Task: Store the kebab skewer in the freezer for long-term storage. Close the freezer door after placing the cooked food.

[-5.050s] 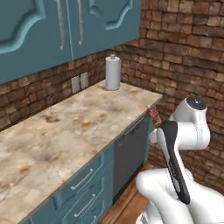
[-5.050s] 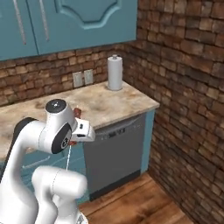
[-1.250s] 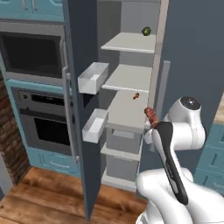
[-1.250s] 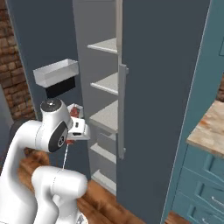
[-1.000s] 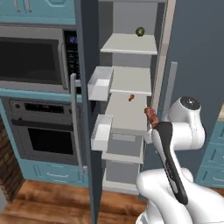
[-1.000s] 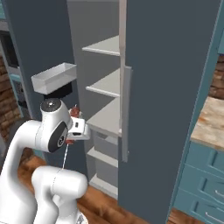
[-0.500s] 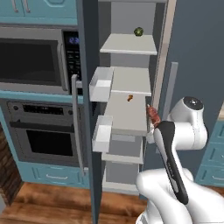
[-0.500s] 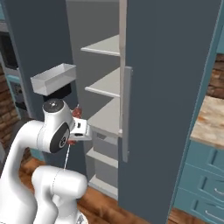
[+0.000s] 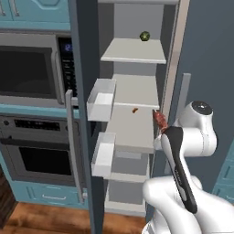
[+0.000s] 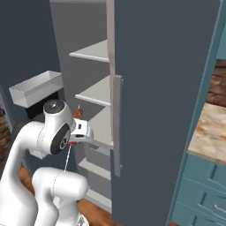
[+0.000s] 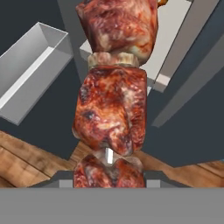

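Fingers of the gripper (image 9: 157,119) were squeezed tight on the kebab skewer (image 11: 113,89). The skewer was up in the air, in front of the open freezer (image 9: 137,68), near the front edge of a middle shelf (image 9: 130,130). It was not on any shelf.

The skewer stuck out above and below the gripper. Its long line ran up and down, in front of the shelves. In the hand view the meat chunks sat one after another, big and red-brown, with a bit of pale stick between them.

The freezer door (image 9: 84,109) stood wide open on the left. Two white bins (image 9: 101,98) hung on its inside, and a long grey handle (image 9: 73,146) ran down it. A small round green thing (image 9: 145,35) sat on a high shelf. A tiny brown bit (image 9: 135,110) lay at the back edge of the middle shelf. The other fridge door (image 10: 163,110) was shut, just right of the arm. A microwave (image 9: 32,71) and an oven (image 9: 39,151) were to the left.
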